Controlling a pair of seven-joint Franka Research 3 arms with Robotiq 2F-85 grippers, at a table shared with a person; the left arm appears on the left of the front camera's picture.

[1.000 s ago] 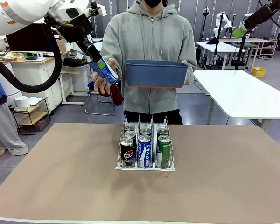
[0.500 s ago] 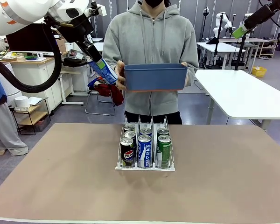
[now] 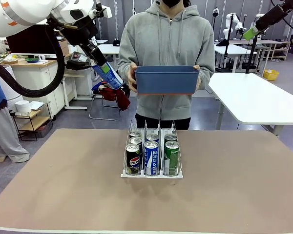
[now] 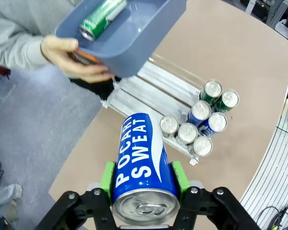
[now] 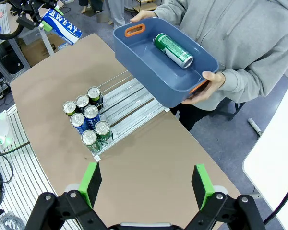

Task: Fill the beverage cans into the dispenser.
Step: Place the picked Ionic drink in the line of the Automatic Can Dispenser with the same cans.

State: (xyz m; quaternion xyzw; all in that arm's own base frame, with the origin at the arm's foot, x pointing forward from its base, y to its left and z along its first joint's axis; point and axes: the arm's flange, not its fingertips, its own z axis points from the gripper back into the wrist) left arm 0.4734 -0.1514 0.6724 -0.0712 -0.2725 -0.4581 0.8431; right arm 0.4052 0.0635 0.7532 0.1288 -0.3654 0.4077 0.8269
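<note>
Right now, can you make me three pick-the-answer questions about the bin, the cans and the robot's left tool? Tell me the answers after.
1. Where is the blue bin? A. on the floor B. in the person's hands C. on a shelf
2. How many cans lie in the bin? A. one B. three C. five
3. What is the left tool doing? A. hanging open B. gripping the bin C. gripping a blue can
Answers: B, a hand holds each end; A, a single green can lies inside; C, its green pads clamp the can's sides.
</note>
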